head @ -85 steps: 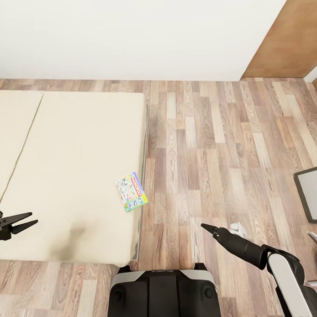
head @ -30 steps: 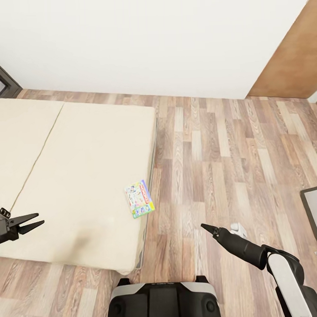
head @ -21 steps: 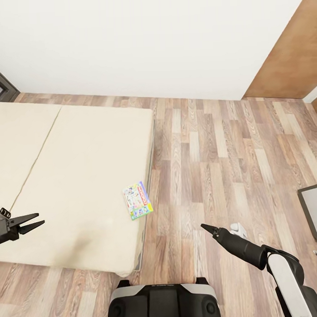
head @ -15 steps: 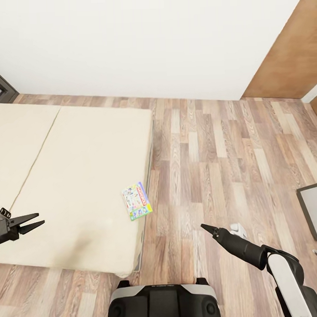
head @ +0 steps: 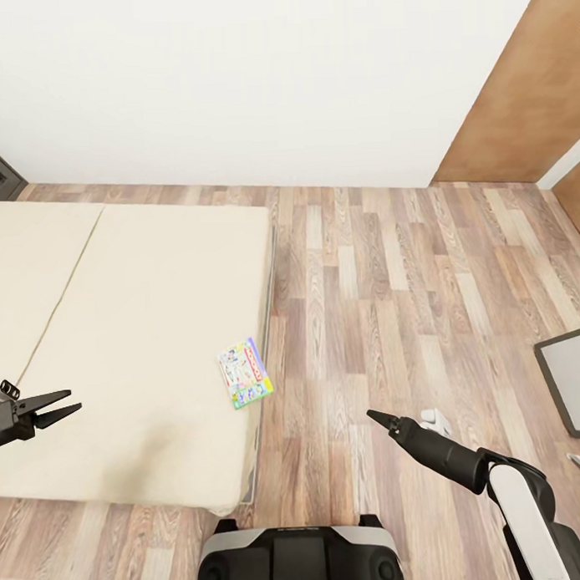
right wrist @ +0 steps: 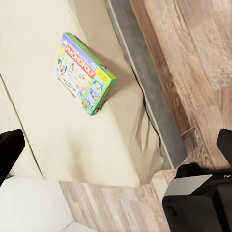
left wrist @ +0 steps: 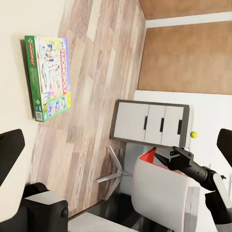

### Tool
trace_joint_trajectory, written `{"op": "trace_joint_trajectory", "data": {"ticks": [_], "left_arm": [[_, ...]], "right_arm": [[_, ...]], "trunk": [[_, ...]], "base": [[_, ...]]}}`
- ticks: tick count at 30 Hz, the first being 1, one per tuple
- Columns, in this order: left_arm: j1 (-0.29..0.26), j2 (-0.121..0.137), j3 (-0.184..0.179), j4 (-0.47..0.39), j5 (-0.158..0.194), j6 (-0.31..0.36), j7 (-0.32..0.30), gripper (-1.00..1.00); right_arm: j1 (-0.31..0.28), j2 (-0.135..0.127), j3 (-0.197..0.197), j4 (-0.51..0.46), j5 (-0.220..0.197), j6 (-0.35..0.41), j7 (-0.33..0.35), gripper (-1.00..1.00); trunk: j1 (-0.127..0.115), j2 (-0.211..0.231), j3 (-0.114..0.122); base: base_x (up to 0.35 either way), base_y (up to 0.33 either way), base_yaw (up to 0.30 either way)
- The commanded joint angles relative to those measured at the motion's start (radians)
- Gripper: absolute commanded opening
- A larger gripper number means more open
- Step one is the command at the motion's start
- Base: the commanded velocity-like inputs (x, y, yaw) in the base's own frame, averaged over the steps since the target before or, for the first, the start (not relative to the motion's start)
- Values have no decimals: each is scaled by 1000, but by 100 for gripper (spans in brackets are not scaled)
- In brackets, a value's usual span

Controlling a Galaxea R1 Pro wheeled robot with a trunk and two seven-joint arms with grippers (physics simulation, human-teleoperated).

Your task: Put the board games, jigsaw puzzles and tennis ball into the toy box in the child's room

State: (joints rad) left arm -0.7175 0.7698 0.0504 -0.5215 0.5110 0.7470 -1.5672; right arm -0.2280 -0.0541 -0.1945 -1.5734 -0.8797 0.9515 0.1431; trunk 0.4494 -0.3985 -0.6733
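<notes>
One board game (head: pixel 244 373), a flat green-edged box lettered MONOPOLY, lies on the cream bed (head: pixel 132 312) close to its right edge. The box also shows in the left wrist view (left wrist: pixel 48 77) and the right wrist view (right wrist: pixel 84 72). My left gripper (head: pixel 53 408) hangs open over the bed's near left part, well left of the box. My right gripper (head: pixel 380 418) hovers over the wood floor to the right of the bed, open with nothing in it. The table (head: pixel 569 381) pokes in at the right edge. Its white drawers (left wrist: pixel 151 123) and the tennis ball (left wrist: pixel 193 135) appear in the left wrist view.
A white wall runs along the far side, with a brown door (head: pixel 517 90) at the back right. Wood-plank floor (head: pixel 390 286) stretches between the bed and the table. A white chair (left wrist: pixel 162 195) with a star base stands by the table. My base (head: pixel 299 557) is at the bed's near corner.
The whole picture has shifted slightly, so the camera has moved. Both arms keep the same pose and the game box stays put on the bed.
</notes>
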Motion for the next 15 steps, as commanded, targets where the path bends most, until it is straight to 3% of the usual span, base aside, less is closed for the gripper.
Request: {"op": "trace_joint_trajectory", "data": {"ticks": [1,15], "left_arm": [[0,0,-1,0,0,11,-4,100],[0,0,0,0,0,9,-4,100]], "right_arm": [[-1,0,-1,0,10,5,10,100],[-1,0,3,0,10,4,9,100]], "trunk": [[1,-1,0],[1,-1,23]], "base": [[0,0,-6],[0,0,-1]]}}
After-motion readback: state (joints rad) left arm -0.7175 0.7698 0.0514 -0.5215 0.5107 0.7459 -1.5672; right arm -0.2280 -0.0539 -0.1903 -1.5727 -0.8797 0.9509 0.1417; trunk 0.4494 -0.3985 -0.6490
